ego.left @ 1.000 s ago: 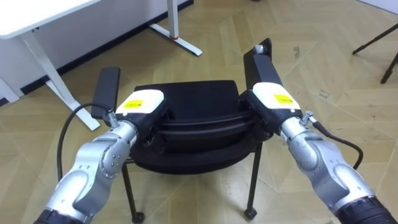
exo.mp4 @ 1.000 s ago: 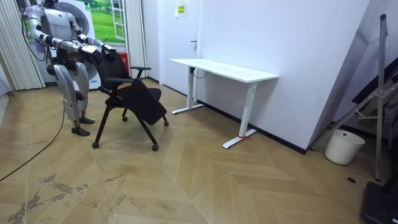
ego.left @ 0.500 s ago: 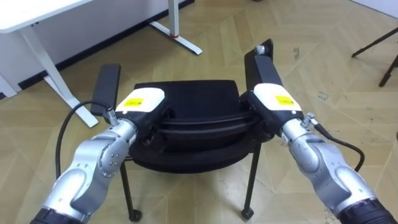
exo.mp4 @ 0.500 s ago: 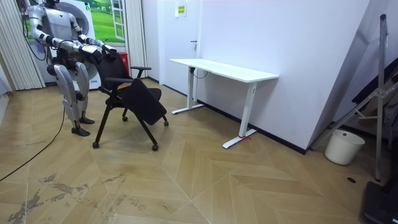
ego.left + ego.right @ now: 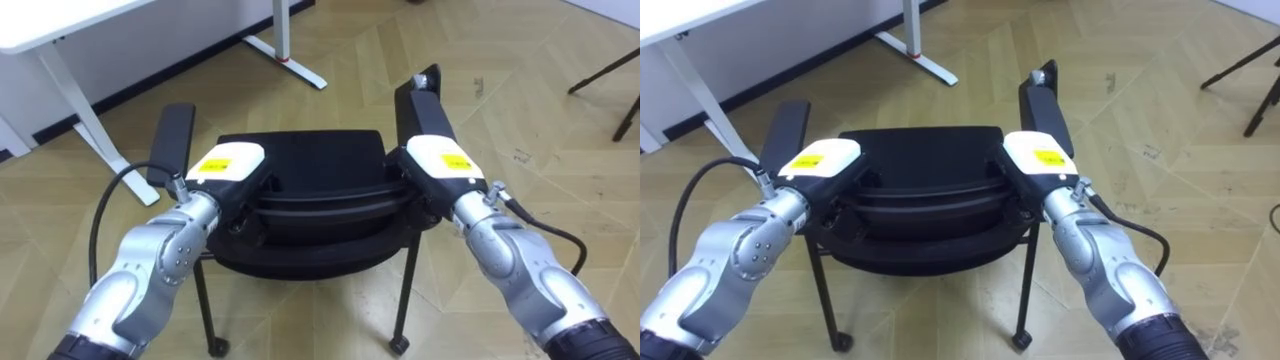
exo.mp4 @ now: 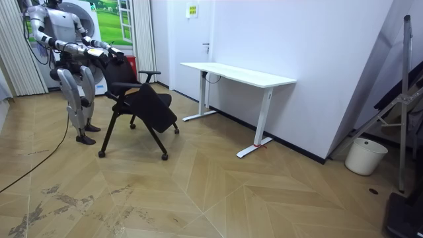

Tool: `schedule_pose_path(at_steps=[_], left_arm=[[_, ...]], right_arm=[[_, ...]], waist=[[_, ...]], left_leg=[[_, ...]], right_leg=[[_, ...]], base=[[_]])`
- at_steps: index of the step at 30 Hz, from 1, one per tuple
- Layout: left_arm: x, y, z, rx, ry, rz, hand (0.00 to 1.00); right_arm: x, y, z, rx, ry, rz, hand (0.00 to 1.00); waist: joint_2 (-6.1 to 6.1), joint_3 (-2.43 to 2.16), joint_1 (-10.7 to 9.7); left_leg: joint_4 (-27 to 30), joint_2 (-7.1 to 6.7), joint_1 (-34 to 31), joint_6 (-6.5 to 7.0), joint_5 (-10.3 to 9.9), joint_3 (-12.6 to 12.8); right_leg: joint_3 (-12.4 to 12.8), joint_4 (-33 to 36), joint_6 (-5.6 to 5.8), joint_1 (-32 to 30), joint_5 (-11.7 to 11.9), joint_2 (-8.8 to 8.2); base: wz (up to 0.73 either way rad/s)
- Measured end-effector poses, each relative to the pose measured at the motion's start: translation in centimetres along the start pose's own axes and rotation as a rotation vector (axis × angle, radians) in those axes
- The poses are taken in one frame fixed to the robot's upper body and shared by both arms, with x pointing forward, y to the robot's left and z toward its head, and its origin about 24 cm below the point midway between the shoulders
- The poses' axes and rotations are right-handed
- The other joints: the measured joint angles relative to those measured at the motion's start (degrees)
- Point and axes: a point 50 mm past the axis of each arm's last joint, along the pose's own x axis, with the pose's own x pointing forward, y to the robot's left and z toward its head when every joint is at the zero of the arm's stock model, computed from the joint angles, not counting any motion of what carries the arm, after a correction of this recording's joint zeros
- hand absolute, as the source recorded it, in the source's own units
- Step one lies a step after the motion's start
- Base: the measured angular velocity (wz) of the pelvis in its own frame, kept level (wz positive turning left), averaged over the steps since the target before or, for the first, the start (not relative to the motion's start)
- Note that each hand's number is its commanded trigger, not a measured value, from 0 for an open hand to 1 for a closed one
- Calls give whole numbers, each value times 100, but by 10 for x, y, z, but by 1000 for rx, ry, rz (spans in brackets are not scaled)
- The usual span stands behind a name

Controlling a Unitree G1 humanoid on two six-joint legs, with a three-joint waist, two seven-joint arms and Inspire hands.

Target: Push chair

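- I'm looking down over the black chair (image 5: 300,170), right in front of the robot on the wood floor (image 5: 520,110), its backrest towards me
- Left robot hand (image 5: 228,170) sits on the left end of the backrest's top edge, back of the hand up
- Its fingers go over the far side of the backrest, so I cannot tell whether they are curled round it or lying flat
- Right robot hand (image 5: 440,165) is on the right end of the same edge, level with the left one
- Same story there: fingers hidden behind the backrest, grip impossible to read
- Left armrest (image 5: 172,143) shows just outside the left robot hand, right armrest (image 5: 420,105) runs forward past the right one
- A chair leg with its castor (image 5: 400,343) stands on the floor at the bottom, between my two forearms
- White bench (image 5: 60,30) is at the upper left, beyond the chair, with its foot (image 5: 285,55) stretched across the floor ahead
- In the room view the robot stands upright at the left, both arms reaching forward to the top of the chair's back
- There the chair is between the robot and the bench, apart from the bench, and its seat is about level
- A white bucket (image 6: 365,156) stands by the wall at the room view's right, well away from the chair
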Motion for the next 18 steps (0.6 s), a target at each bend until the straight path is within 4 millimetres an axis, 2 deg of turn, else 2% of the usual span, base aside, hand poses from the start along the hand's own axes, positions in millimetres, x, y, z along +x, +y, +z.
schedule_pose_path(at_steps=[2,6,7,8,9,10,11,12,13,15,16,17,18], left_arm=[[1,1,-1,4,1,0,100],[1,-1,-7,10,15,-16,100],[1,-2,-8,8,16,-17,100],[1,-3,-9,0,19,-22,100],[2,-4,-9,-7,25,-32,100],[2,-5,-10,-9,26,-41,100],[3,-7,-10,-14,23,-51,100],[4,-10,-10,-24,21,-60,100],[4,-11,-10,-28,21,-63,100],[4,-13,-9,-32,17,-74,100],[4,-13,-8,-31,12,-79,100],[4,-14,-7,-30,7,-83,100],[4,-13,-6,-28,1,-80,100]], right_arm=[[0,0,1,1,-6,0,100],[0,2,4,-2,-28,16,100],[0,2,4,-7,-32,16,100],[0,2,5,-17,-40,16,100],[0,2,5,-28,-43,17,100],[0,3,6,-33,-46,19,100],[0,4,6,-39,-45,24,100],[-1,4,4,-45,-42,30,100],[-1,5,3,-45,-40,34,100],[-2,7,2,-44,-33,43,100],[-3,9,1,-39,-30,46,100],[-5,10,-1,-32,-24,49,100],[-5,10,-2,-29,-23,46,100]], waist=[[7,3,24],[78,43,56],[83,38,65],[156,54,108],[224,70,162],[246,70,175],[269,63,186],[265,64,159],[265,65,174],[237,48,237],[206,19,303],[203,-42,375],[203,-51,380]], left_leg=[[403,75,-152,-20,-116,245],[1483,222,-529,-59,-199,329],[1723,254,-629,-59,-199,338],[2389,347,-923,-27,-158,371],[3054,444,-1235,39,-12,372],[3305,448,-1368,72,37,323],[3462,346,-1623,95,25,243],[3473,253,-1901,163,-9,283],[3431,222,-2043,169,-5,349],[2935,50,-2340,145,22,491],[2315,-81,-2430,184,130,504],[1740,-164,-2475,223,304,535],[1225,-246,-2468,279,509,572]], right_leg=[[-16,201,-47,-90,-173,9],[-64,532,-195,-81,-419,8],[-74,584,-209,-72,-471,18],[-51,724,-254,-67,-613,61],[16,884,-300,-63,-747,113],[19,951,-334,-46,-800,116],[14,1079,-378,-20,-899,97],[17,1198,-411,9,-982,73],[16,1248,-417,35,-1031,71],[32,1399,-370,39,-1217,61],[54,1487,-374,44,-1319,58],[56,1507,-386,58,-1370,77],[65,1524,-374,107,-1432,112]], base=[[7],[3],[4],[-13],[-17],[-4],[7],[6],[-6],[-12],[-21],[-16],[-10]])
